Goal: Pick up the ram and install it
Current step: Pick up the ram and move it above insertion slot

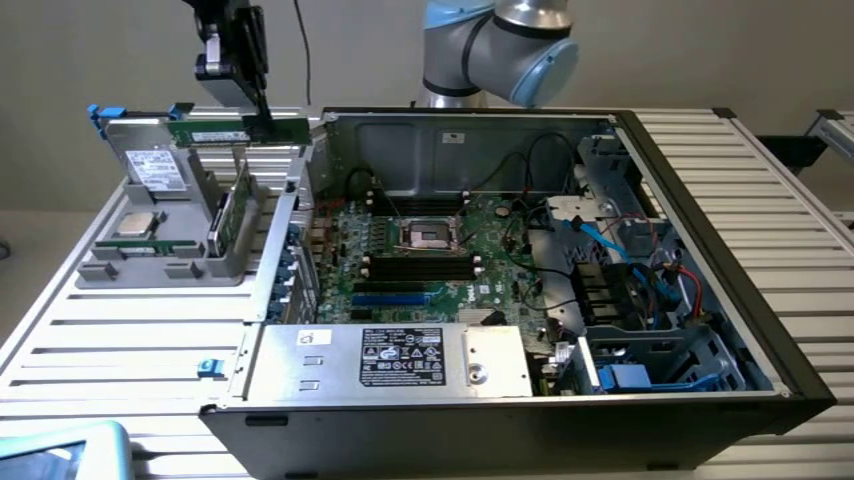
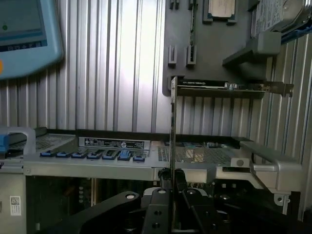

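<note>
End effector (image 1: 258, 118) is clamped shut on the ram (image 1: 220, 134), held flat in the air just outside the open computer case (image 1: 441, 150), past its wall at the exterior view's left. The wrist view adds the close look: the ram (image 2: 172, 122) edge-on, a thin line pinched between two dark fingers (image 2: 165, 179). One ram up. Beside the case, one grey holder (image 1: 160, 268) with one drive (image 1: 154, 170) and one processor (image 1: 134, 222). Ribbed metal tabletop (image 1: 120, 340), plain pale wall (image 1: 694, 50) behind.

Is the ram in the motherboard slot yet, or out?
Out. The long green ram stick is clamped in the black gripper over the grey parts tray, outside the open computer case.
</note>
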Robot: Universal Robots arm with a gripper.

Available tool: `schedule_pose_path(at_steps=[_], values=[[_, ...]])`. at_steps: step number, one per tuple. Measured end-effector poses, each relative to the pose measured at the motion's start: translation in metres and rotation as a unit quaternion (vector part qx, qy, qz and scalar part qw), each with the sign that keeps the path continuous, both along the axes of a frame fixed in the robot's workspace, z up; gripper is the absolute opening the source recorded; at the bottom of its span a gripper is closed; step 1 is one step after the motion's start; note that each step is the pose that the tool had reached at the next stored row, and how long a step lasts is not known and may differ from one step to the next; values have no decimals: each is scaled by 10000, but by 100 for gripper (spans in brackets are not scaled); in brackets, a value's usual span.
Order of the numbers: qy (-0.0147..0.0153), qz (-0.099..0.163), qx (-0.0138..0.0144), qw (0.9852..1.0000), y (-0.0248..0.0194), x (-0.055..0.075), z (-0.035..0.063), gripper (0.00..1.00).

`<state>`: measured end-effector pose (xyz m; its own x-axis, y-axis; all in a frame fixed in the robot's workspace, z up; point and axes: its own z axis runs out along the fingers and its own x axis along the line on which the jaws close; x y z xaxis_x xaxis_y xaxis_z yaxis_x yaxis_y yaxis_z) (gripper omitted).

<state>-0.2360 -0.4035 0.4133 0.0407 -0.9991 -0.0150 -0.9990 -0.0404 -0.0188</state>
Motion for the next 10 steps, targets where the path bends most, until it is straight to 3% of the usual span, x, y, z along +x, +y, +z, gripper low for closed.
schedule_pose_path(at_steps=[10], values=[[0, 0, 0, 10000, 0, 453, 0, 14]])
